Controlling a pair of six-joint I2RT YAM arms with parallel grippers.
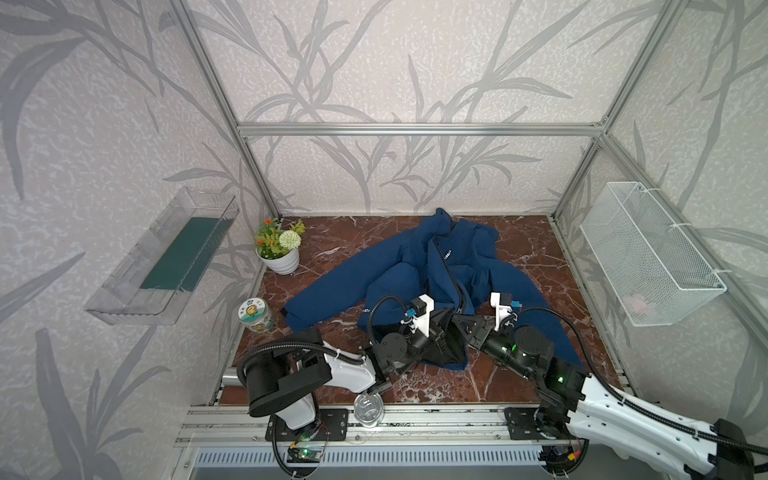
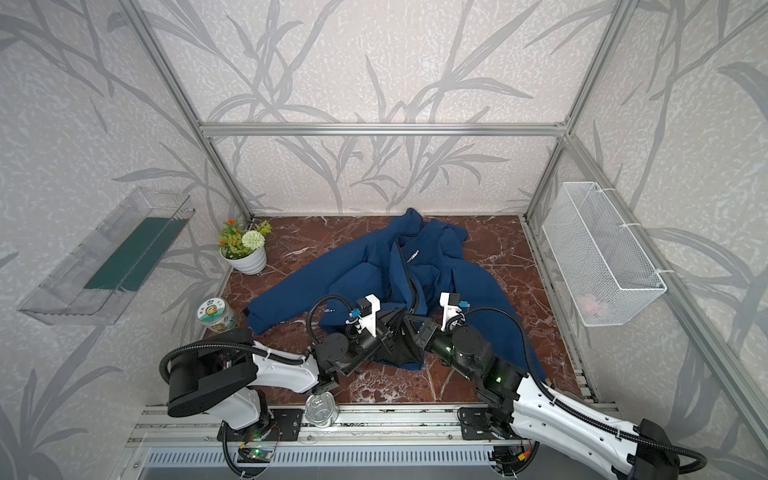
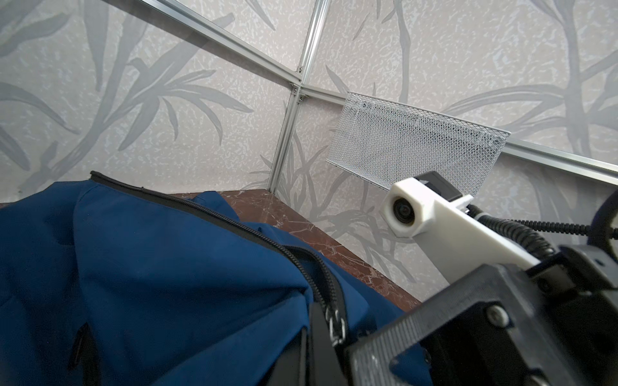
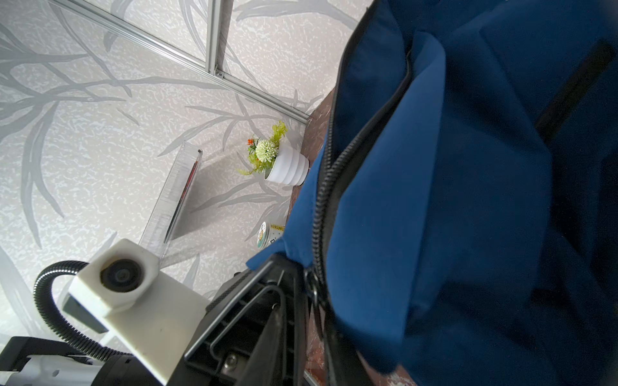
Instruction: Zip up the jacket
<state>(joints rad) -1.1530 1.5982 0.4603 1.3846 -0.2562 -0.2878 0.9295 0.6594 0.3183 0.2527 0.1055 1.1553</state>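
The navy jacket (image 1: 415, 266) lies spread on the marble table, collar toward the back wall, its black front zipper open for most of its length. Both grippers meet at the zipper's lower end near the hem. My left gripper (image 1: 444, 330) is shut on the jacket's lower edge beside the zipper, and its black fingertips show in the left wrist view. My right gripper (image 1: 458, 321) reaches in from the right. One of its fingers (image 3: 418, 331) sits right next to the metal zipper pull (image 3: 336, 326). I cannot see whether the pull is pinched.
A white flower pot (image 1: 279, 249) and a round tin (image 1: 256, 316) stand by the left edge of the table. A glass (image 1: 368, 409) sits at the front rail. A wire basket (image 1: 648, 253) hangs on the right wall and a clear shelf (image 1: 166, 257) on the left wall.
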